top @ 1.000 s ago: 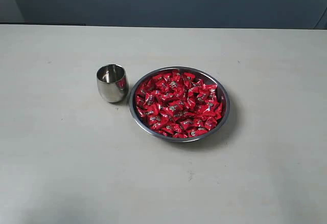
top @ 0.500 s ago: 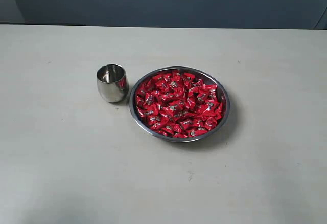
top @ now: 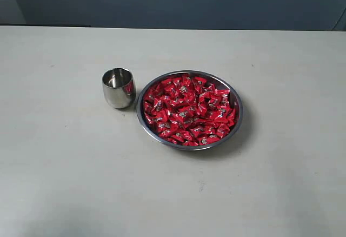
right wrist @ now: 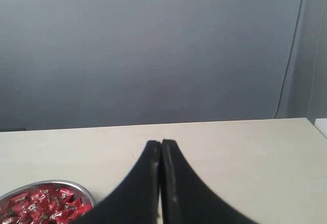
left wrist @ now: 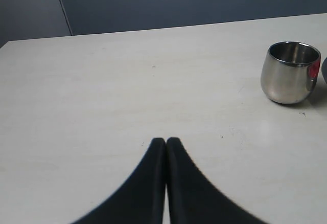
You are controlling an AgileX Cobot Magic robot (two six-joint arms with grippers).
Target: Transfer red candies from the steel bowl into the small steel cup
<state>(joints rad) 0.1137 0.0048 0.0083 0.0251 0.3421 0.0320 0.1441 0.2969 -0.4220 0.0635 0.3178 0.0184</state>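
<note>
**Q:** Where did the task's things lie?

**A:** The red candies point(top: 188, 111) were heaped in the steel bowl point(top: 218, 79), near the middle of the pale worktop point(top: 65, 166). The small steel cup point(top: 119, 88) stood upright just beside the bowl, on its left in the exterior view. Whether the two touched could not be told. No candy showed inside the cup.

**Q:** And how did each pincer stand in relation to them?

**A:** The left pincer point(left wrist: 166, 141) had its two dark fingers pressed together with nothing between them. It was over bare worktop, and the cup stood beyond its tips and off to one side, well apart. The right pincer point(right wrist: 161, 143) was likewise closed and empty. Only part of the bowl's rim and some candies showed in its wrist view, off to one side of the fingers and apart from them.
</note>
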